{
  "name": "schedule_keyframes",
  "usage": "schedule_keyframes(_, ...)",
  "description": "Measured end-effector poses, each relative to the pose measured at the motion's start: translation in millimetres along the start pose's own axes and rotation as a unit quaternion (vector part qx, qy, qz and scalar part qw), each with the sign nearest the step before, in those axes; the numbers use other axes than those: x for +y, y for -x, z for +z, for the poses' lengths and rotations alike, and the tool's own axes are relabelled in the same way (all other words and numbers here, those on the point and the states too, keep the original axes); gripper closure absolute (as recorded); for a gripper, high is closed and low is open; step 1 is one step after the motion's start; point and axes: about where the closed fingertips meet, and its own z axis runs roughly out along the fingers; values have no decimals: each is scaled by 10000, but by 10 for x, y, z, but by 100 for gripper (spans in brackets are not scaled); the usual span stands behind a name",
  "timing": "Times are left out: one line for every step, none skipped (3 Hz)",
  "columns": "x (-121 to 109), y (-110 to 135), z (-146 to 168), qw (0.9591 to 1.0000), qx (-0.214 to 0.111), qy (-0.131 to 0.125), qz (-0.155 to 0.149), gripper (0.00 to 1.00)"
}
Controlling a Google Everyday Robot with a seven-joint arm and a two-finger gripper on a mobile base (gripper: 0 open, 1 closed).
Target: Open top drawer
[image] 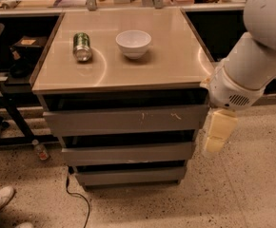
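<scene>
On the left of the cabinet top point(171, 65) a green can point(82, 46) lies on its side, and a white bowl point(133, 43) stands to its right. I judge that the can would roll if I jerked the cabinet.

Below them is the top drawer point(123, 120), the uppermost and widest of three grey fronts, directly under the tabletop with a dark gap above its upper edge. It looks shut, or very nearly. The front is flat, slanted and handleless, with pale scratches point(176, 116) right of centre. I take it for a stiff, hard panel that will not flex. The face is smooth, so pinching or pressing on it would likely slip. The place to take hold is the upper edge, hooking into that gap near the middle and pulling straight out so that it runs evenly. It probably has moderate weight and should slide rather than lift.

My gripper point(219, 132) hangs pointing down at the cabinet's right corner, just beside the right end of the drawer and over the speckled floor — not on the drawer edge. Whether it is open or closed I cannot tell.
</scene>
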Motion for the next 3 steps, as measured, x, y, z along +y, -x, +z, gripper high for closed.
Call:
schedule_keyframes(-50,277,420,9996,-226,154,-115,0)
schedule_keyframes(-50,277,420,9996,-226,154,-115,0)
schedule_keyframes(-94,353,553,9996,-244,18,-133,0)
